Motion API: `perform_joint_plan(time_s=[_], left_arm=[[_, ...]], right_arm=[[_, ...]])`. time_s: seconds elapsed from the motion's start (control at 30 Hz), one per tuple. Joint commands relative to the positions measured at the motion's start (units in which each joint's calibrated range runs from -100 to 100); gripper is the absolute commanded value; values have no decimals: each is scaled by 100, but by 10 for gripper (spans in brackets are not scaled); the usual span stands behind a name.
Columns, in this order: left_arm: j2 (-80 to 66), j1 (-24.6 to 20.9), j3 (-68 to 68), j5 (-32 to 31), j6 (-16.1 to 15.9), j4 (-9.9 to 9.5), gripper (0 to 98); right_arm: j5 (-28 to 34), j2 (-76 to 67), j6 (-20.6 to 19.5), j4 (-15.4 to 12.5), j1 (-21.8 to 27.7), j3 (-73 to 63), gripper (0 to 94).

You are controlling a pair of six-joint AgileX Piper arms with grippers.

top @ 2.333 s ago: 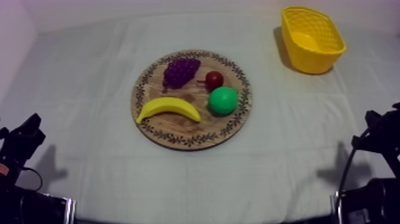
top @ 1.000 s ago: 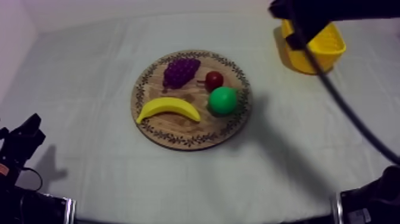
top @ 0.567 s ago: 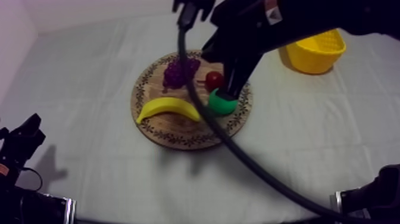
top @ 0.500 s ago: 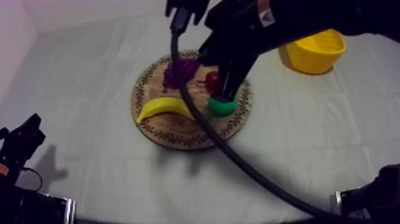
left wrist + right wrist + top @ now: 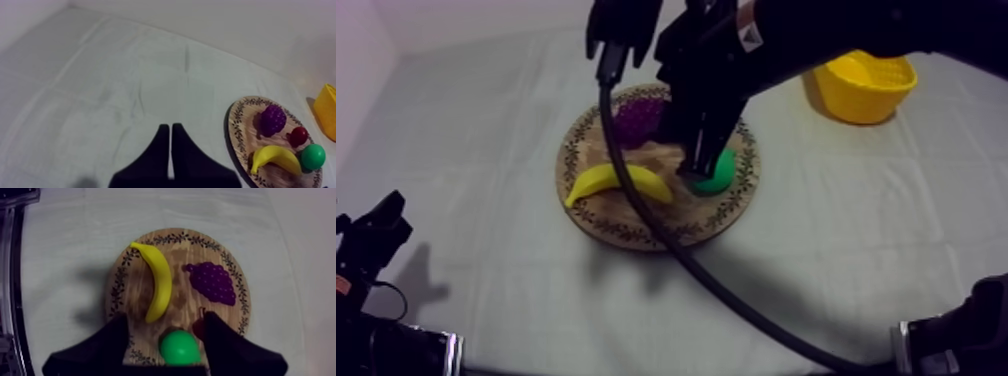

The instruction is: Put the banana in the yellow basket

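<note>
The banana (image 5: 619,183) lies near the board's (image 5: 626,232) front left rim, with grapes (image 5: 636,120) behind it, the pear (image 5: 721,176) to its right and a small red fruit (image 5: 299,136) between those two. My right gripper (image 5: 166,317) hangs over the pear, fingers wide apart and empty. The basket (image 5: 856,100) stands at the tabletop's far right corner. My left gripper (image 5: 170,129) sits closed at the front left edge.
</note>
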Motion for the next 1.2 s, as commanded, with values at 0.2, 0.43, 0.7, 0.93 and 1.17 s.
perform_joint_plan(time_s=[0.2,0.43,0.7,0.93,1.17], left_arm=[[-3,0,3,0,0,3,1],[-3,0,3,0,0,3,1],[-3,0,3,0,0,3,1],[-3,0,3,0,0,3,1],[-3,0,3,0,0,3,1]], right_arm=[[89,572,-13,-32,-102,-252,455],[109,1387,-32,-16,-87,-654,452],[238,2244,12,-15,36,-1231,449],[217,2851,104,1,71,-1445,449],[238,3401,162,-26,155,-1828,448]])
